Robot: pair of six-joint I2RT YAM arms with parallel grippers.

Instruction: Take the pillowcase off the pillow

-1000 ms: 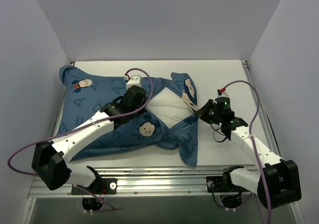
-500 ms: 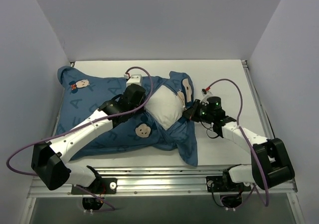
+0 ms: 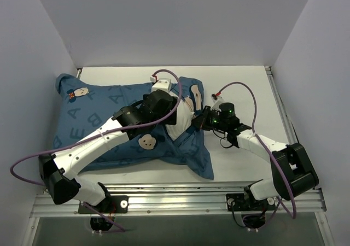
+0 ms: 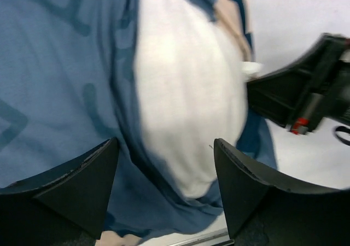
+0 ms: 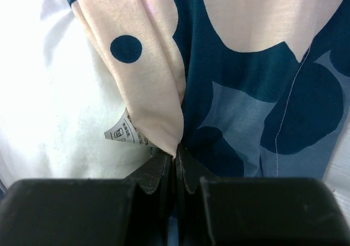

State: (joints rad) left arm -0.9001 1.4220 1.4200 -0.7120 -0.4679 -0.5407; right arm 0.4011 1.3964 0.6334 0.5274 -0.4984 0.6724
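Mid-strip, we judge. The pillowcase (image 3: 104, 126) lies on the left half of the desk (image 3: 240, 87) and covers most of the pillow (image 4: 186, 104); only its white end pokes out at the opening. The right gripper (image 5: 176, 161) has its jaws clenched on a fold of the pillowcase edge. The left gripper (image 4: 164, 169) has its jaws released and spread wide, hovering over the bare pillow end and grasping nothing. Next, we reckon the left must clamp the pillowcase edge by the right gripper, so the right can let go.
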